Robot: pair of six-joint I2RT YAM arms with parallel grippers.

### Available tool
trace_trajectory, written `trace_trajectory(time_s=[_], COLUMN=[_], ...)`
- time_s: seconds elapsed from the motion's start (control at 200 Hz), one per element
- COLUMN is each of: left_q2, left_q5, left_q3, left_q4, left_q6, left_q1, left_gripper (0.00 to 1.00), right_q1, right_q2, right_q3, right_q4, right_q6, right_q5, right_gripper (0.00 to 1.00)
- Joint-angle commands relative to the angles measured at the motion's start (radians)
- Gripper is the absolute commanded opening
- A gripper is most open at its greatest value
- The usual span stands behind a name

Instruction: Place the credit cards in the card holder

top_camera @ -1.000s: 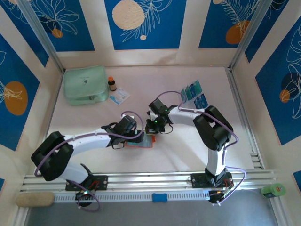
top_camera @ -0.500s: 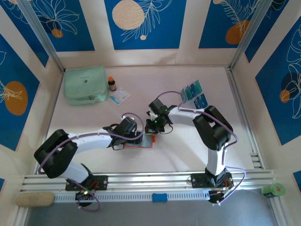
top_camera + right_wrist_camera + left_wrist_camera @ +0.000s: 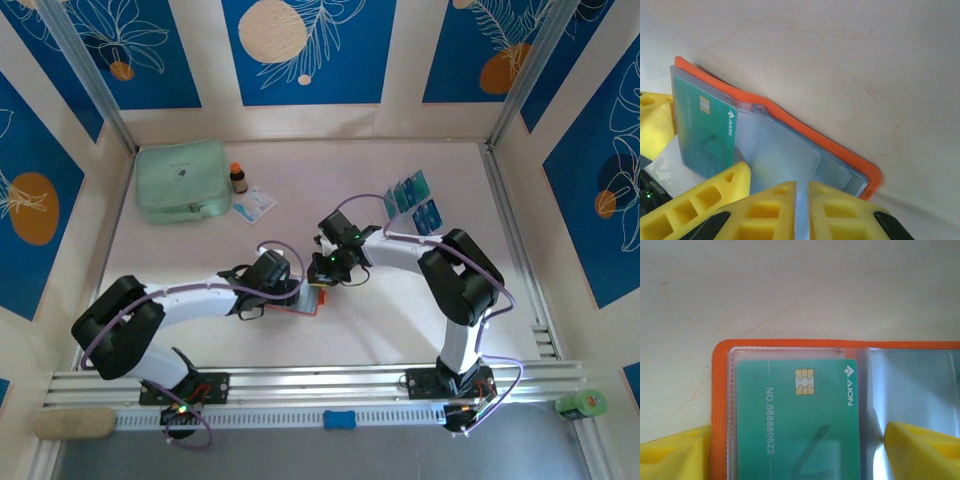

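lying open on the table (image 3: 400,335), near its middle where the two arms meet: card holder (image 3: 312,304), orange border, clear inner pockets.
- green card (image 3: 800,425), gold chip and white lettering: seated inside the clear pocket next to the holder's orange outer edge.
- left gripper (image 3: 800,460): fingers spread wide, one at the orange edge, the other over the centre fold, with the carded pocket between them; nothing clasped.
- right gripper (image 3: 801,210): fingers drawn almost together, leaving a thin slit. a pale pocket leaf shows in the slit; cannot tell whether it is pinched.
- credit cards (image 3: 412,200): blue and teal, fanned at the far right of the table, well apart from the holder.
- mint-green pouch (image 3: 180,180): far left.
- small brown bottle (image 3: 238,178): just beside the pouch.
- white-and-blue packet (image 3: 254,204): near the bottle.
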Motion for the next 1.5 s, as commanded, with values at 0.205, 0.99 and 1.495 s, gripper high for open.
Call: trace_trajectory(time_s=[0.205,0.99,1.495], left_q2=[-0.009,-0.186,-0.427], left_q5=[0.031,-0.021,-0.077], left_q3=[-0.029,-0.002,-0.061], left_q4=[0.027,-0.057,-0.131], left_q6=[-0.013,-0.009,-0.016], left_q1=[-0.009,-0.008,0.015], left_gripper=[0.79,0.94,0.97], right_q1=[0.016,0.023,0.091], right_q2=[0.038,0.010,0.161], right_q3=[-0.011,0.059,0.273], right_q4=[0.016,0.056,0.005], right_q6=[0.027,0.087,0.135], right_q5=[-0.017,-0.179,-0.169], right_gripper=[0.26,0.38,0.41])
